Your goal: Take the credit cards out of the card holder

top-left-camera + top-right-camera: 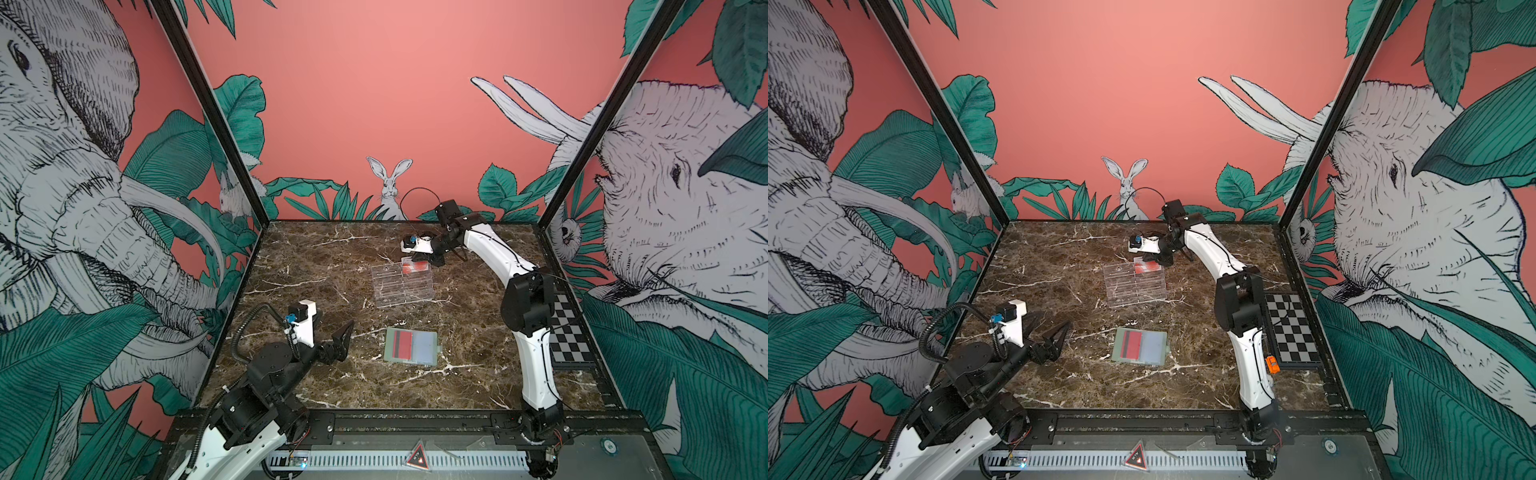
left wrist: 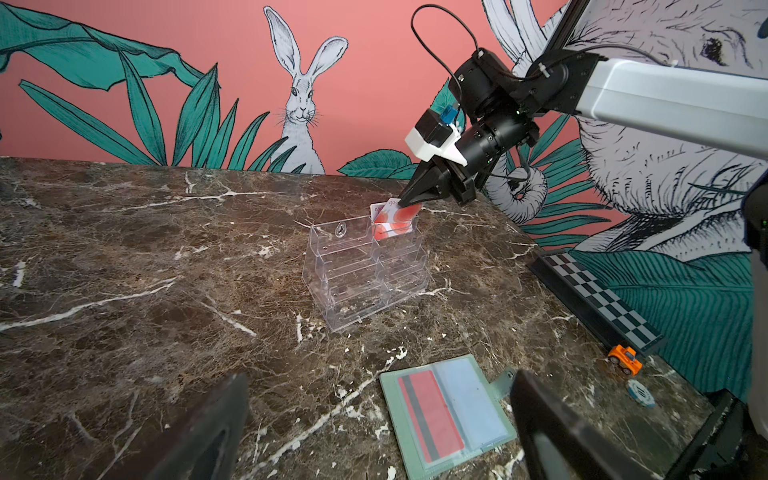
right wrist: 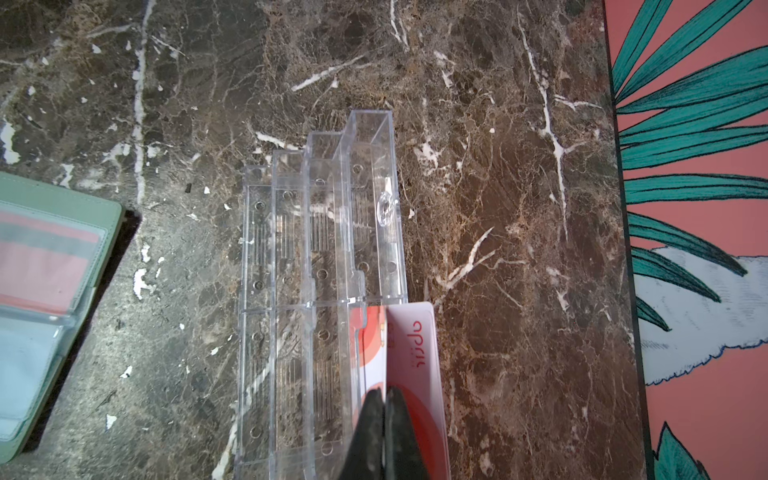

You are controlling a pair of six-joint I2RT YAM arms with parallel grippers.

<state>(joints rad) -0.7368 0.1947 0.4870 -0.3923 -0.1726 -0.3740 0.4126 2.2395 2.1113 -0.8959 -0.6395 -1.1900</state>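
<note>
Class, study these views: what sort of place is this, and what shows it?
Probably a robot test booth, not a home: a left arm and right arm mounted on a black rail, printed jungle wall panels, and a checkered board at the table's edge.

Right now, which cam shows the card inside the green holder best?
Left wrist: the red card with its dark stripe lies close and whole in the card holder sleeve. In both top views the red card is small; the right wrist view cuts it off at the frame edge.
</note>
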